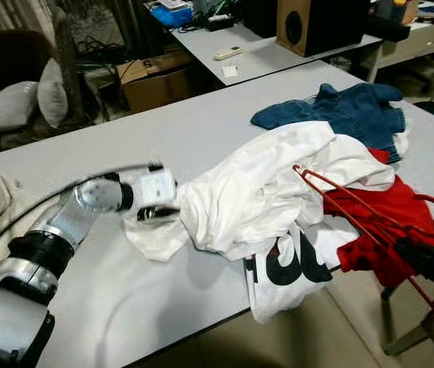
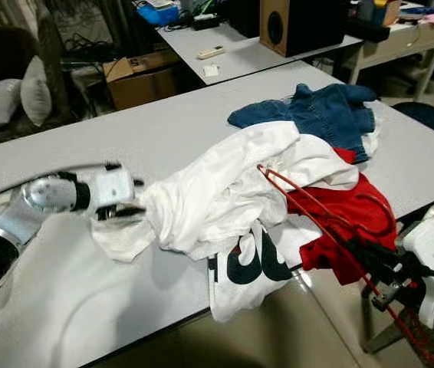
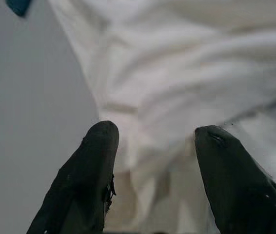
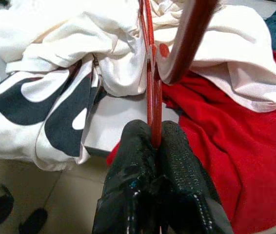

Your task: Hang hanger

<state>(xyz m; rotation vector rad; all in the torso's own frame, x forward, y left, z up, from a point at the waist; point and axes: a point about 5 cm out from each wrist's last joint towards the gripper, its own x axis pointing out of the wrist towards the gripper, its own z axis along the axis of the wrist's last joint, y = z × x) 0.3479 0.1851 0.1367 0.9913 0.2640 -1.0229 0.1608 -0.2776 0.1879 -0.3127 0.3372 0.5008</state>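
A red wire hanger (image 1: 359, 205) slants over the clothes pile at the table's right front, its far corner against the white T-shirt (image 1: 263, 184). My right gripper (image 4: 152, 141) is shut on the hanger's wire just off the table edge, also seen as the right gripper (image 2: 364, 253). The white T-shirt, with a dark print hanging over the edge, partly covers a red garment (image 1: 389, 222). My left gripper (image 3: 155, 141) is open at the shirt's left edge, white cloth lying between its fingers (image 3: 91, 161); from the head, the left gripper (image 1: 154, 212) touches the cloth.
A blue denim garment (image 1: 347, 111) lies behind the pile. The grey table (image 1: 125, 146) has bare room at the left and back. Behind stand a second table (image 1: 263, 54) with a speaker (image 1: 309, 23), a cardboard box (image 1: 156, 80), and a cushioned chair (image 1: 18, 92).
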